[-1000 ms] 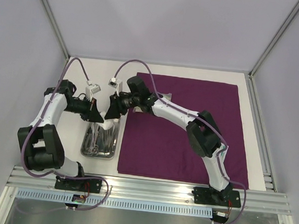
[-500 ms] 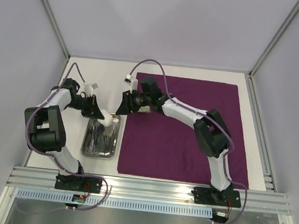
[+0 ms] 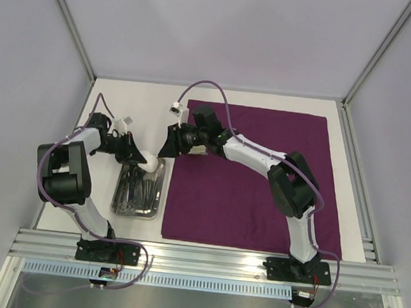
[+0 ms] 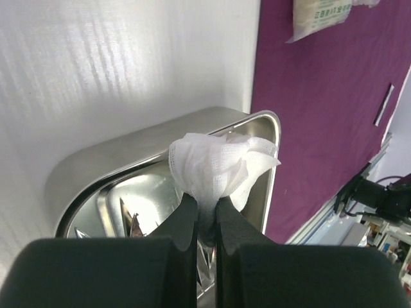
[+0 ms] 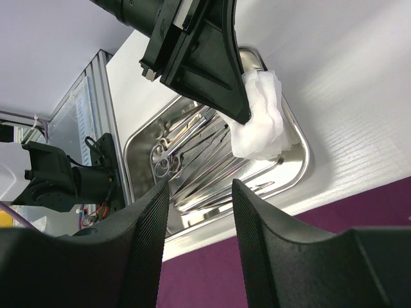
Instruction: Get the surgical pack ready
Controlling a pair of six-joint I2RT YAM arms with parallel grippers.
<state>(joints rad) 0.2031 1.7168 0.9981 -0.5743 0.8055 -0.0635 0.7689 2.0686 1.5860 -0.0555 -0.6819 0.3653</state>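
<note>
Jaws of the left gripper (image 4: pixel 205 204) pinch tight on a crumpled white gauze pad (image 4: pixel 217 163), held over the far end of the small shiny rectangular steel tray (image 4: pixel 154 131). The tray holds metal scissors (image 5: pixel 168 159) and what seem to be tweezers (image 5: pixel 218 173). It lies on the white worktop (image 3: pixel 145 105) just beside the flat deep-purple fabric sheet (image 3: pixel 244 208). The right gripper (image 5: pixel 200 186) hangs near, jaws partly open, empty.

Top edge crops the clear packet (image 4: pixel 319 18), instruments (image 4: pixel 125 216) in tray (image 4: pixel 128 144) mostly hidden behind gauze (image 4: pixel 215 160) and left jaws
</note>
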